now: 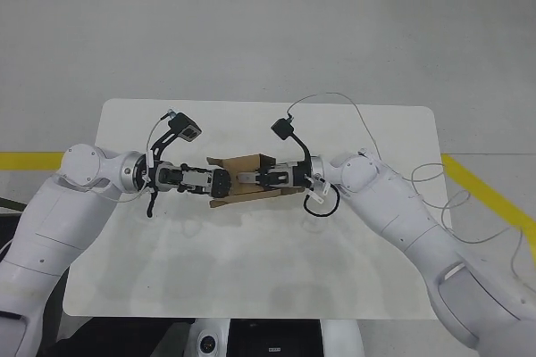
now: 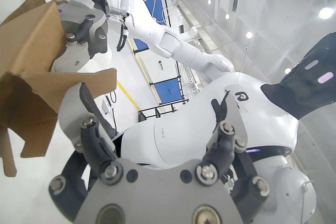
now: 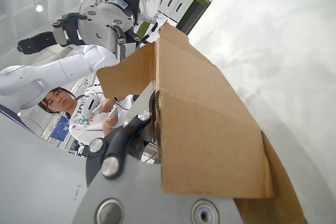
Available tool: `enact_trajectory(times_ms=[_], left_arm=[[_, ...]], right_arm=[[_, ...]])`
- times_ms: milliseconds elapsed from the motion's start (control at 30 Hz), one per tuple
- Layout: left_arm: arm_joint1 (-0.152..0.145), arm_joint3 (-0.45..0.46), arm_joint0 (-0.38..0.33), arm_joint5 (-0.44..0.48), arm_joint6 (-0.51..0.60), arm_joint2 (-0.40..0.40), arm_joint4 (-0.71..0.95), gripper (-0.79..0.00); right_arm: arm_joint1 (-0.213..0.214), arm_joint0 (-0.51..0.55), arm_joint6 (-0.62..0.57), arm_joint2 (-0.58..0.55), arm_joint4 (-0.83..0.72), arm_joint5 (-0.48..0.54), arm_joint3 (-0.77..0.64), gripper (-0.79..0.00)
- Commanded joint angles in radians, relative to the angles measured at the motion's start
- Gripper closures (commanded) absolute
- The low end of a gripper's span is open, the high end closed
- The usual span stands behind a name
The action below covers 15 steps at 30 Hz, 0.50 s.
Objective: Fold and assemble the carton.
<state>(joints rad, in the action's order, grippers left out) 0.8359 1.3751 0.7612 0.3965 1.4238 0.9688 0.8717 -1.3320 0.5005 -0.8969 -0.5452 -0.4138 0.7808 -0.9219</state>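
- Table (image 1: 384,268), white with rounded corners, on a pale floor crossed by a yellow line (image 1: 18,161).
- Left arm (image 1: 89,170) and right arm (image 1: 375,178), both white, come in from opposite sides and meet over the middle of the table.
- Carton (image 1: 241,164) of plain brown card, part folded, its loose flaps standing out at angles. It sits between the two grippers over the table's centre. It does not rest on the surface.
- Left gripper (image 2: 155,92) is at the carton end nearer its own arm, spread wide and clamping nothing. One of its fingers (image 2: 90,104) lies right against a bent flap. The other finger (image 2: 223,107) stands in free air, well apart from the card.
- Right gripper (image 1: 250,178) is at the opposite end, close against a long side panel. Card covers most of it, but it clamps the panel.
- Print (image 3: 77,193), small and grey, sits on the robot's white arm shell, behind the right gripper.
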Motion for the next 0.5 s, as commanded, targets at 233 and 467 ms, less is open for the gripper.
enact_trajectory(times_ms=[233, 467], left_arm=[[0.010, 0.013, 0.009, 0.016, -0.016, 0.006, -0.072, -0.785], [0.016, 0.004, 0.010, 0.018, -0.018, 0.011, -0.087, -0.785]], right_arm=[[-0.013, 0.012, -0.005, -0.016, 0.021, -0.002, -0.005, 0.000], [-0.014, 0.023, -0.022, -0.038, 0.027, 0.000, -0.009, 0.000]])
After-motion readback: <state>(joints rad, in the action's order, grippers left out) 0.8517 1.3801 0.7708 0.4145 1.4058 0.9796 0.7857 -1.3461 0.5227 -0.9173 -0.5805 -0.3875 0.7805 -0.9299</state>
